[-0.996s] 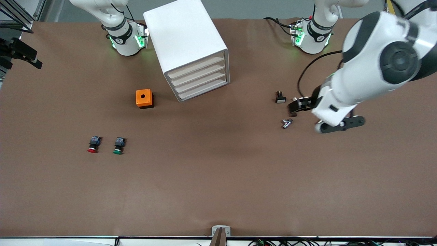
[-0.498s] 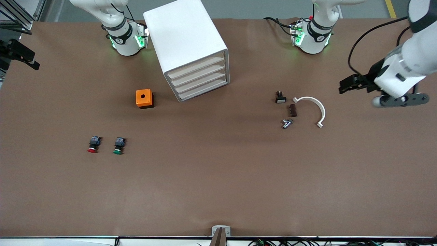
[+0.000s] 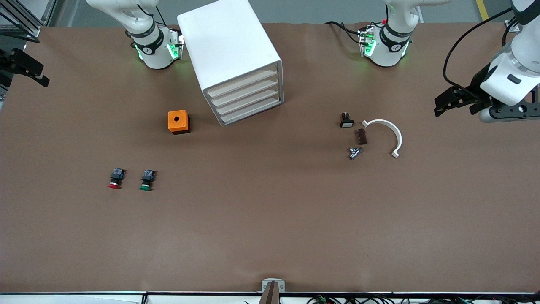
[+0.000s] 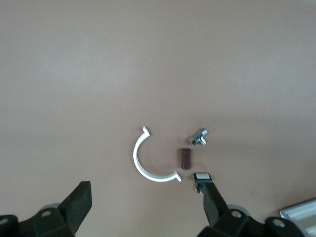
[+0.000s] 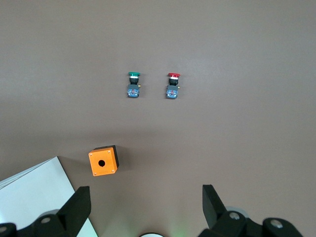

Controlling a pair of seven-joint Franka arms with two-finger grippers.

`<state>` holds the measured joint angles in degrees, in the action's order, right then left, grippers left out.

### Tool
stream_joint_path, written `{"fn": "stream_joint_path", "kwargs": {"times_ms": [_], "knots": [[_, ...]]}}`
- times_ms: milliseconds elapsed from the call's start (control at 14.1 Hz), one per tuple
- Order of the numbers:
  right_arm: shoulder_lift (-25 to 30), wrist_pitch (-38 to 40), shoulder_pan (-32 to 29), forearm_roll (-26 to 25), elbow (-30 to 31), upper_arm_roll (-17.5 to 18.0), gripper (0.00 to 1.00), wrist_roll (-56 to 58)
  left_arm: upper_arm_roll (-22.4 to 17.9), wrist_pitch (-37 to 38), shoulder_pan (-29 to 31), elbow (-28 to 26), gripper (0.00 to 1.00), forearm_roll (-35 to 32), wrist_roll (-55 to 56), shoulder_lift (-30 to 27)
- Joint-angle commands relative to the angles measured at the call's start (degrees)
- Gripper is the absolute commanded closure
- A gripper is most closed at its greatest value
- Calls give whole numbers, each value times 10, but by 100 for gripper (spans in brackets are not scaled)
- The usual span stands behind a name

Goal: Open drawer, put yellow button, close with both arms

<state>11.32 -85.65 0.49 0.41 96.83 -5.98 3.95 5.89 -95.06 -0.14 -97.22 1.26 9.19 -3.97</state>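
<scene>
The white cabinet [image 3: 230, 46] stands between the two arm bases, with all four drawers pushed in. The topmost drawer [image 3: 242, 82] is shut. The yellow button is not in view in any frame. My left gripper [image 3: 443, 103] hangs in the air over bare table at the left arm's end. Its fingers [image 4: 79, 202] are spread wide and hold nothing. My right gripper [image 5: 144, 205] is at the left edge of the front view. It is open and empty, high over the table near the right arm's base, with a corner of the cabinet [image 5: 34, 197] beside it.
An orange box with a hole [image 3: 178, 121] sits beside the cabinet. A red-capped button [image 3: 114, 179] and a green-capped button [image 3: 146, 180] lie nearer the camera. A white half ring [image 3: 390, 135], brown block [image 3: 361, 136], metal fitting [image 3: 354, 152] and black switch [image 3: 346, 120] lie together.
My left arm has swung away from over the small parts toward the left arm's end of the table. The white half ring now shows. The cabinet and buttons have not moved.
</scene>
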Motion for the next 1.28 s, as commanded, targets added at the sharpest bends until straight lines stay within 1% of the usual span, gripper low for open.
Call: {"fn": "stream_joint_path", "kwargs": {"times_ms": [0,142,284,640,996,1209], "knots": [[15,2,5,-1,20,-4,0,-3,-26,5,-7,24,0,-13,-20,-1],[15,-1,4,0,21,-4,0,-3,-28,7,-7,30,0,-13,-35,-2],[15,-2,5,0,21,-4,0,-3,-29,22,-6,48,0,-12,-30,-1],[15,-11,6,0,21,-4,0,-3,-25,36,-8,63,0,-13,-23,1],[15,-13,6,0,21,-4,0,-3,-24,64,-12,64,0,-15,-24,5],[15,-14,4,0,21,-4,0,-3,-23,66,-14,65,0,-13,-24,5]]}}
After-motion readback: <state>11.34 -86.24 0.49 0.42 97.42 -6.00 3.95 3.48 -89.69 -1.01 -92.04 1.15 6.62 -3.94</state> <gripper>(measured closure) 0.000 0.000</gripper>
